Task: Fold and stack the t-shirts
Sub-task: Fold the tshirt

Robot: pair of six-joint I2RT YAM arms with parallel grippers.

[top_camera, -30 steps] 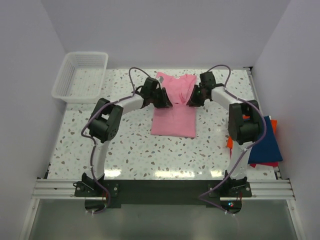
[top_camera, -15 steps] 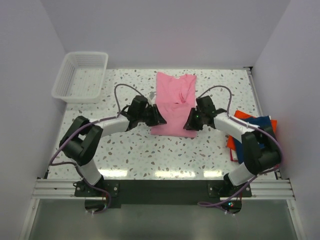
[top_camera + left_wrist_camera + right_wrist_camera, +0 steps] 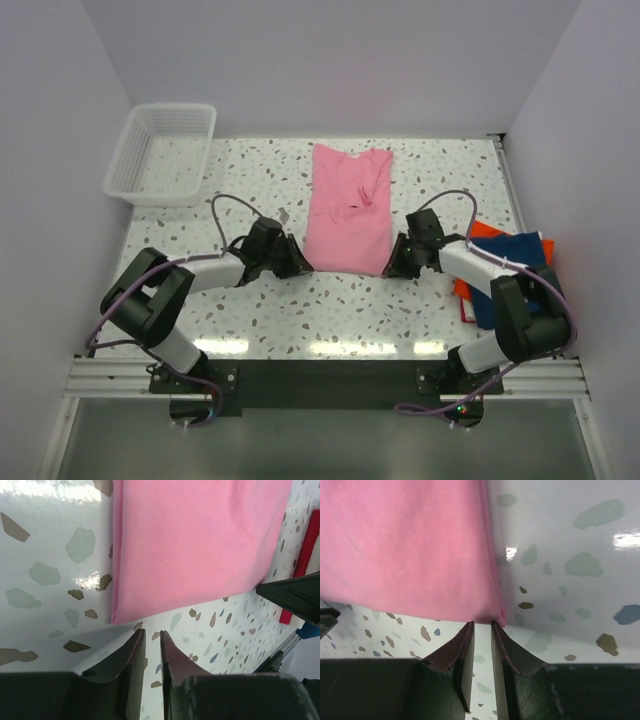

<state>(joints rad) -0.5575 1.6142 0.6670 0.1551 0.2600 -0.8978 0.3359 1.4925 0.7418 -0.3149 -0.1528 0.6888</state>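
A light pink t-shirt point(image 3: 347, 215) lies flat on the speckled table, its length running away from me, with a crease across the middle. My left gripper point(image 3: 299, 264) lies low at its near left corner. In the left wrist view that gripper point(image 3: 152, 631) has its jaws a narrow gap apart with only table between them, just short of the pink corner point(image 3: 120, 615). My right gripper point(image 3: 396, 265) is at the near right corner. Its tips point(image 3: 482, 623) touch the pink hem point(image 3: 492, 615), narrowly open and empty. A navy t-shirt point(image 3: 528, 280) lies on an orange-red one point(image 3: 487, 231) at the right edge.
A white mesh basket point(image 3: 160, 150) stands at the far left corner. White walls close in the table on the left, back and right. The folded pile sits close behind my right arm's elbow point(image 3: 520, 300).
Both grippers have slid back along the pink shirt's sides, from its far half to its near corners, and come down low. The left jaws have narrowed.
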